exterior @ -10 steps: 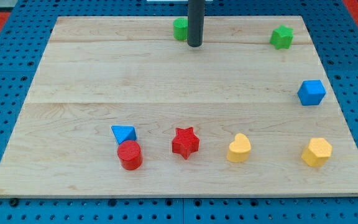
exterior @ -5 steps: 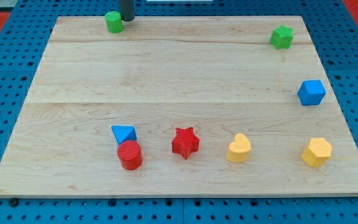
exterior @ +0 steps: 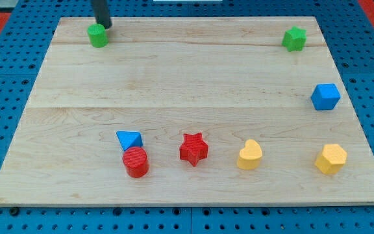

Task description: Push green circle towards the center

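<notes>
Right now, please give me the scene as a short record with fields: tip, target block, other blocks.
tip: my tip at the view's top left, just above-right of the target
target block: green circle, near the board's top-left corner, far from the centre
other blocks: green star; blue cube; blue triangle; red cylinder; red star; yellow heart; yellow hexagon

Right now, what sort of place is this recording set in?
Probably a robotics lab tabletop rig, not a home or workshop. A pale wooden board sits on a blue perforated base, with small coloured toy blocks scattered on it. My tip stands just above the green circle, near the view's top-left.
</notes>
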`<control>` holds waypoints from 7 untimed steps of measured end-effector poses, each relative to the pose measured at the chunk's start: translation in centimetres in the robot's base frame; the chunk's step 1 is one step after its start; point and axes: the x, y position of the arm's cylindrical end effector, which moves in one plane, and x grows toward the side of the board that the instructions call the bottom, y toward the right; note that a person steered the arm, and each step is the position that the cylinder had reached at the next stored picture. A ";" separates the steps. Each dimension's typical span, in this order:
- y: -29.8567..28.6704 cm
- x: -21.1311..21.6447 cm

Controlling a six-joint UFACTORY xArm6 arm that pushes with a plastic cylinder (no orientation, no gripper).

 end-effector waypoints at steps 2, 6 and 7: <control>-4.6 1.6; 4.8 12.2; 8.8 13.9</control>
